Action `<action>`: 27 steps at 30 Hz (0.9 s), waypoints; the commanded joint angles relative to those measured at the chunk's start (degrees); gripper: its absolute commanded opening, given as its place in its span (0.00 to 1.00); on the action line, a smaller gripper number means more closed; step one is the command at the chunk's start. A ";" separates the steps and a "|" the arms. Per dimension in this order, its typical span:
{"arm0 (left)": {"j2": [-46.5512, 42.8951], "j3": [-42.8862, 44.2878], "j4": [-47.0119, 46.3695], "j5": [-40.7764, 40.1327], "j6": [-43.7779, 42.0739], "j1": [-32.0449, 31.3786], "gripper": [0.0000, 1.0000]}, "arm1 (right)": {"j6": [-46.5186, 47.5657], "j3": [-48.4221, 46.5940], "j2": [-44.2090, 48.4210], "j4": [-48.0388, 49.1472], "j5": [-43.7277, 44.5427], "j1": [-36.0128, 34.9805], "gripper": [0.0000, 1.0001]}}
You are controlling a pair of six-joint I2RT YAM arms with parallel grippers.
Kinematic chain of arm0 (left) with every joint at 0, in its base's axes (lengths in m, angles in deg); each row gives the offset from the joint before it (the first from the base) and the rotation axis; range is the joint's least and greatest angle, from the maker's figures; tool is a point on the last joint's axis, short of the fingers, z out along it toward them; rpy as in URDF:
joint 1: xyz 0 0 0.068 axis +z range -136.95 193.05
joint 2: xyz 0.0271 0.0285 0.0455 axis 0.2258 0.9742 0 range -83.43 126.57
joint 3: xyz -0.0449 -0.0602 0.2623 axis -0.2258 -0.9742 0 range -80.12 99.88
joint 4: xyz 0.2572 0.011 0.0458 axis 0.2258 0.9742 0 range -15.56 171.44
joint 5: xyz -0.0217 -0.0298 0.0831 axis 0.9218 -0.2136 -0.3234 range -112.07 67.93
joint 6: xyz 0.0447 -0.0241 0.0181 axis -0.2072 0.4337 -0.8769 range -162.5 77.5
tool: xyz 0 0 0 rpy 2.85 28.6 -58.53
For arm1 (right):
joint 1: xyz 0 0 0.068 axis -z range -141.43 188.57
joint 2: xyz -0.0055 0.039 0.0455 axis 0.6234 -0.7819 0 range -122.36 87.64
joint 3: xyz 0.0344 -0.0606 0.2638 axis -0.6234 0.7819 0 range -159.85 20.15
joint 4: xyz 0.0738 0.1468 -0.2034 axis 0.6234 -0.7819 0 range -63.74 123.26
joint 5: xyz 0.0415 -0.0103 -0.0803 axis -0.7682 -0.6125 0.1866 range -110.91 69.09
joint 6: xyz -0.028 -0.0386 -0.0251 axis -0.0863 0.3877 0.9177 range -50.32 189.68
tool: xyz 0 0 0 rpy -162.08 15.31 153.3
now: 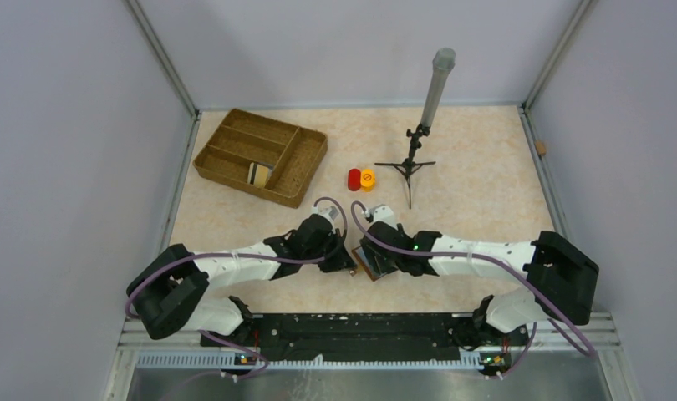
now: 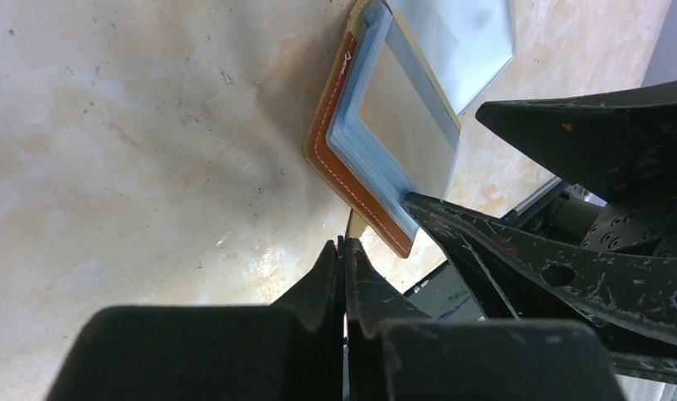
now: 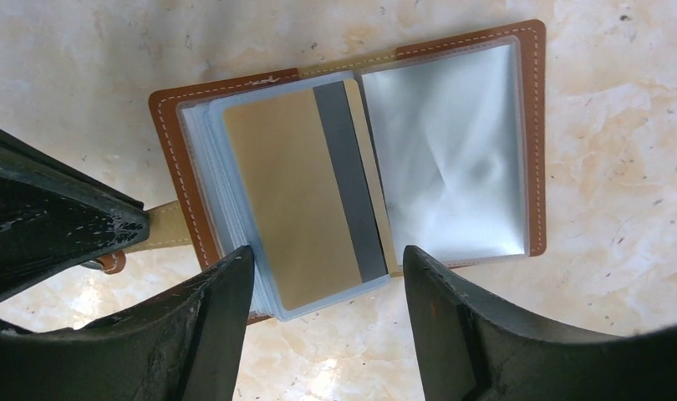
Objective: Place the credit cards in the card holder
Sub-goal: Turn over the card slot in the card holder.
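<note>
A: Where's the card holder (image 3: 175, 159) lying?
B: Open, near centre of the tabletop (image 3: 619, 292), holding a gold credit card (image 3: 285, 209); the left end effector (image 2: 345, 246) is seemingly pinching its strap (image 3: 164, 230), the right end effector (image 3: 327, 259) is gaping wide.

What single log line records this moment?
left gripper: shut on brown leather card holder strap; right gripper: open over gold rectangular card

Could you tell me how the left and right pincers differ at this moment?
The left pincer is shut on the tan strap of the card holder; the right pincer is open. The left sits beside the card holder's edge; the right straddles the gold card. Both are close to the open card holder.
</note>
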 commanded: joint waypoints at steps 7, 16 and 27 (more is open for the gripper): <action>-1.31 -0.34 0.67 -2.36 -0.30 -0.14 0.00 | -0.80 -2.54 3.45 -1.80 3.87 -0.83 0.64; -0.24 -0.16 2.65 -4.31 -1.08 0.03 0.00 | -2.00 -3.34 5.90 -4.79 7.55 -0.89 0.64; 1.11 0.17 2.72 -4.66 -1.75 0.29 0.00 | -1.69 -3.61 4.35 -4.98 7.61 -0.88 0.64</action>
